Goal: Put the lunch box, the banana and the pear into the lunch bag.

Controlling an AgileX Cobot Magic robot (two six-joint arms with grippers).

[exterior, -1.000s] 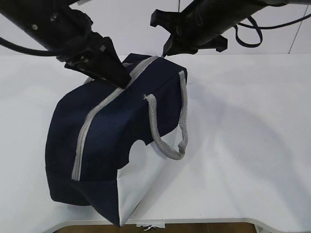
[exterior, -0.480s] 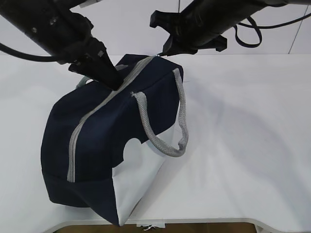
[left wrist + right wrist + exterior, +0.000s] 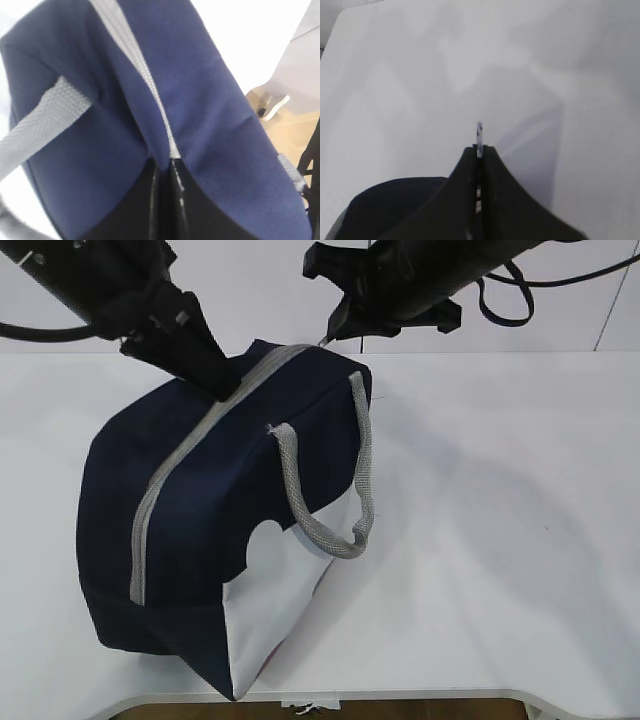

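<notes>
A: We had the left gripper (image 3: pixel 222 390) pinched shut on the lunch bag (image 3: pixel 190 510) at the grey zipper seam (image 3: pixel 150 95), arm slanting down from upper left. Risk we saw: fabric slipping from that narrow pinch, dropping the tilted bag onto the white table (image 3: pixel 500 540).

B: The right gripper (image 3: pixel 335 328) was closed on a thin tab, probably the zip pull, at the bag's far end, arm reaching in from upper right. If we pulled without the left holding, the bag would just drag. Zipper looked closed; lunch box, banana and pear weren't in view, so we couldn't tell whether they were inside.
</notes>
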